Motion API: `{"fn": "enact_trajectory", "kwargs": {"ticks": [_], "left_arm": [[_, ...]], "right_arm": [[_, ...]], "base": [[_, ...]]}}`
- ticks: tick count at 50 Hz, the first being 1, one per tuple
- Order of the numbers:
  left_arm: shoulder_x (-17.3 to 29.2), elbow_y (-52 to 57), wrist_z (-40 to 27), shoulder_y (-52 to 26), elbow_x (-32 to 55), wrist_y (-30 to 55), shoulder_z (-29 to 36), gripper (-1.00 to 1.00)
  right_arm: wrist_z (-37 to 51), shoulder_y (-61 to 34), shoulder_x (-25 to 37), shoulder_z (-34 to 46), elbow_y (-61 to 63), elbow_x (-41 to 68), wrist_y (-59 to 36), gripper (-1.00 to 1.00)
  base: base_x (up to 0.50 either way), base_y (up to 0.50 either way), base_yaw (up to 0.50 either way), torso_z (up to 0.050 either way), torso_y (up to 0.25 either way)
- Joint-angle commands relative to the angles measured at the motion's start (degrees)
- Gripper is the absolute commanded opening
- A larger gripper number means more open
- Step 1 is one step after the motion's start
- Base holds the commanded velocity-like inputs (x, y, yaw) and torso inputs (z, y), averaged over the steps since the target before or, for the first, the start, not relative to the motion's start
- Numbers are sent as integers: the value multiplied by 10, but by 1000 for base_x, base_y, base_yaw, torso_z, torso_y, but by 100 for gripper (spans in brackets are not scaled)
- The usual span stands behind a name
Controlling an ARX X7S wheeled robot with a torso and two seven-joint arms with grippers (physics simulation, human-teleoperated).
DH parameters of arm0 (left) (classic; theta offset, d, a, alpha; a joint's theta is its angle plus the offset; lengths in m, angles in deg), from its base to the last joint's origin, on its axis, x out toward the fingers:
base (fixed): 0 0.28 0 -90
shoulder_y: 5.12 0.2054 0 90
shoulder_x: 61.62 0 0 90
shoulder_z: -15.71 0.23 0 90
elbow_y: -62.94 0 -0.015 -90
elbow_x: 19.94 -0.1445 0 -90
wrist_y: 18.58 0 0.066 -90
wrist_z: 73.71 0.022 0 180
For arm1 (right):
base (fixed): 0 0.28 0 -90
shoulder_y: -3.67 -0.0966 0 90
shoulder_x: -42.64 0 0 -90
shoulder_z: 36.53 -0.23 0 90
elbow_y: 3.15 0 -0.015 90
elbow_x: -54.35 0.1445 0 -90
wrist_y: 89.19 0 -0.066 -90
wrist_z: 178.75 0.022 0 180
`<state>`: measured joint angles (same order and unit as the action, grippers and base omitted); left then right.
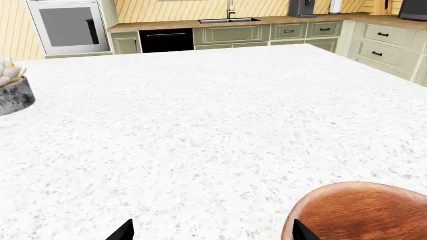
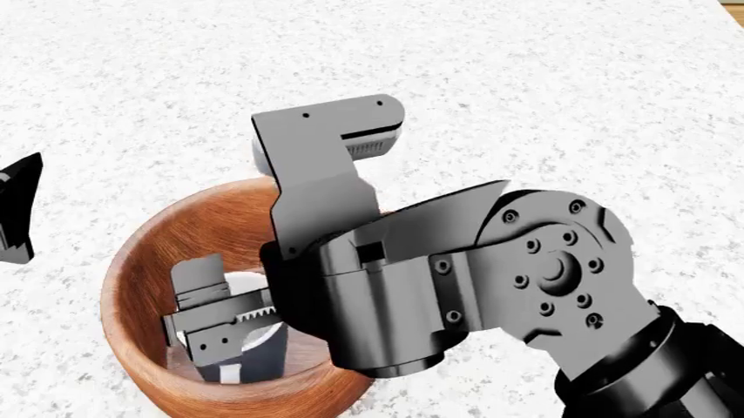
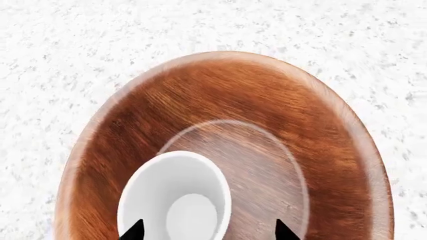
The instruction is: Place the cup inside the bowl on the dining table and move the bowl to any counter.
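Observation:
The reddish-brown wooden bowl (image 2: 145, 261) stands on the white speckled dining table (image 2: 524, 87). The small blue-grey cup (image 2: 258, 350) stands upright inside it, white interior up (image 3: 175, 195). My right gripper (image 3: 208, 232) is inside the bowl (image 3: 267, 100), open, with one fingertip over the cup's mouth and the other over the bowl floor; in the head view (image 2: 215, 309) the arm hides much of the bowl. My left gripper (image 1: 212, 235) is open and empty over the table (image 1: 200, 125), beside the bowl's rim (image 1: 367, 215); it shows at the head view's left edge (image 2: 17, 209).
A grey pot with a pale plant (image 1: 10, 92) stands on the table's far side. Beyond the table the brown wooden counter (image 1: 280, 21) with a sink (image 1: 229, 21) runs along the wall, with a black dishwasher (image 1: 167, 40), an oven (image 1: 70, 27) and cabinets (image 1: 390, 45).

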<state>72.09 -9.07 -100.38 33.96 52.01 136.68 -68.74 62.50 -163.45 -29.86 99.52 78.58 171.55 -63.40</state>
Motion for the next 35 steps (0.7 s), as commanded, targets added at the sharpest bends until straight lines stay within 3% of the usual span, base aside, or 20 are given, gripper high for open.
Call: {"fn": "enact_trajectory", "kwargs": {"ticks": [1, 10, 14, 15, 23, 35], "left_arm": [[1, -2, 2, 0, -1, -3, 3, 100], [1, -2, 0, -1, 2, -3, 4, 100], [0, -1, -5, -5, 5, -1, 5, 100], [0, -1, -5, -6, 5, -1, 5, 100], [-1, 0, -3, 1, 4, -6, 5, 100], [4, 8, -7, 9, 12, -8, 1, 100]], "right_arm": [[0, -61, 11, -22, -4, 8, 1, 100], [-51, -93, 47, -47, -4, -63, 8, 100], [-130, -83, 78, -46, 29, -160, 19, 100], [-155, -79, 86, -44, 23, -141, 1, 100], [-93, -32, 145, -65, 12, -92, 21, 100], [-123, 23, 128, -65, -29, -95, 58, 100]], "base": [[0, 0, 0, 0, 0], [0, 0, 0, 0, 0], [0, 0, 0, 0, 0], [0, 0, 0, 0, 0], [0, 0, 0, 0, 0], [0, 0, 0, 0, 0]]}}
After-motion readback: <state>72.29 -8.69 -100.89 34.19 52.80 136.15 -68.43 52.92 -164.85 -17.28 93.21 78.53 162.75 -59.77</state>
